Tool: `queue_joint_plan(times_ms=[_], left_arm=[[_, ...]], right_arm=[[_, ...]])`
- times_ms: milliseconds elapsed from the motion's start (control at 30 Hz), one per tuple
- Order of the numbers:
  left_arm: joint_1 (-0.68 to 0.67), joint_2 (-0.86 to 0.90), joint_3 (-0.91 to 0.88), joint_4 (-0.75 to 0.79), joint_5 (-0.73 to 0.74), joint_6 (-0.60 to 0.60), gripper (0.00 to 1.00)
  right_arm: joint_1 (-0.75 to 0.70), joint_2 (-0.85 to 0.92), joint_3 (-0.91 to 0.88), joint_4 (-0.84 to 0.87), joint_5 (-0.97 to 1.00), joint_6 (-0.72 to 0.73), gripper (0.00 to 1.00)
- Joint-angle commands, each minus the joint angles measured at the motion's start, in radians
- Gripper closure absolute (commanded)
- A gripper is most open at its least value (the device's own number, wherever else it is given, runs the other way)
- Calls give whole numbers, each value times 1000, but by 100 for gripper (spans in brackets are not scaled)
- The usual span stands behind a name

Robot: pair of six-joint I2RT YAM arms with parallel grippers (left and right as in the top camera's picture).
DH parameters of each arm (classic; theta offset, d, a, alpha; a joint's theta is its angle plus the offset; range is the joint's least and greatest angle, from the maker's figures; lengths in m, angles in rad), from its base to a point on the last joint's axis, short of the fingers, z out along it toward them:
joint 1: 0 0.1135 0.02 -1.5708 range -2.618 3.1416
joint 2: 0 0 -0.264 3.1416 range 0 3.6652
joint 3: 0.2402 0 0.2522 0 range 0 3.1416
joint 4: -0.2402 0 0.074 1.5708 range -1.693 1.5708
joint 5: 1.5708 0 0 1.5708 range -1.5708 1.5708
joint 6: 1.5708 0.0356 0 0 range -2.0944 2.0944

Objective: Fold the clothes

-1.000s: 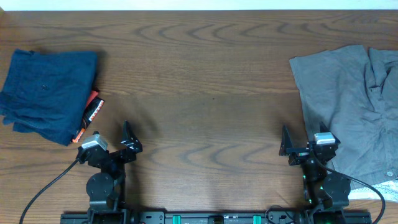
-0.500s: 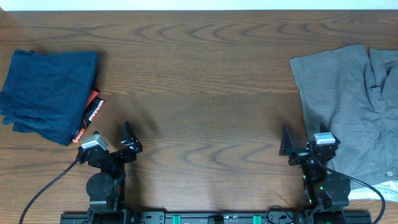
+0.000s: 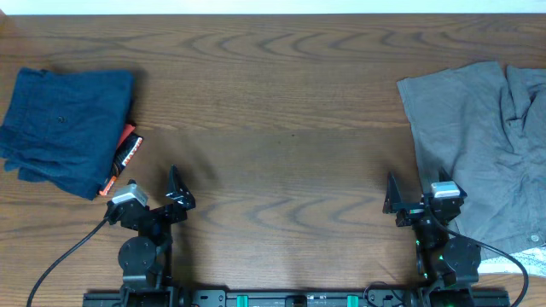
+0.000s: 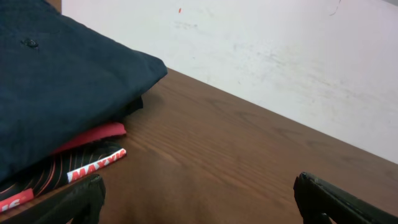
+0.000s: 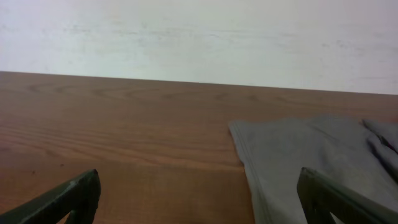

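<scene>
The grey shorts (image 3: 478, 145) lie spread and rumpled at the table's right side; their far left part shows in the right wrist view (image 5: 311, 155). A bit of light patterned lining (image 3: 520, 258) shows at the front right. My right gripper (image 3: 408, 198) is open and empty, well above the table at the front, over the shorts' left edge; in the right wrist view (image 5: 199, 196) its right finger is over the cloth. My left gripper (image 3: 162, 192) is open and empty at the front left, as the left wrist view (image 4: 199, 199) shows.
A folded dark navy garment (image 3: 68, 128) lies on a black item with orange and white labels at the left; it fills the left of the left wrist view (image 4: 56, 81). A white wall (image 5: 199, 37) stands behind the table's far edge. Cables run off both wrist cameras.
</scene>
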Motion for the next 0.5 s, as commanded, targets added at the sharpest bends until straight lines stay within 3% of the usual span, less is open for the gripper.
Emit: queue_joint_plan(times_ms=[0, 200, 367, 467], left_arm=[[5, -7, -32, -18, 7, -9, 2], [5, -7, -32, -18, 6, -9, 2], [5, -7, -32, -18, 57, -10, 2], [5, -5, -25, -37, 117, -9, 2]], right_arm=[[-21, -5, -1, -3, -7, -14, 1], [-20, -5, -1, -2, -18, -5, 1], [-21, -3, -1, -1, -42, 150, 1], [-21, 2, 0, -1, -60, 158, 1]])
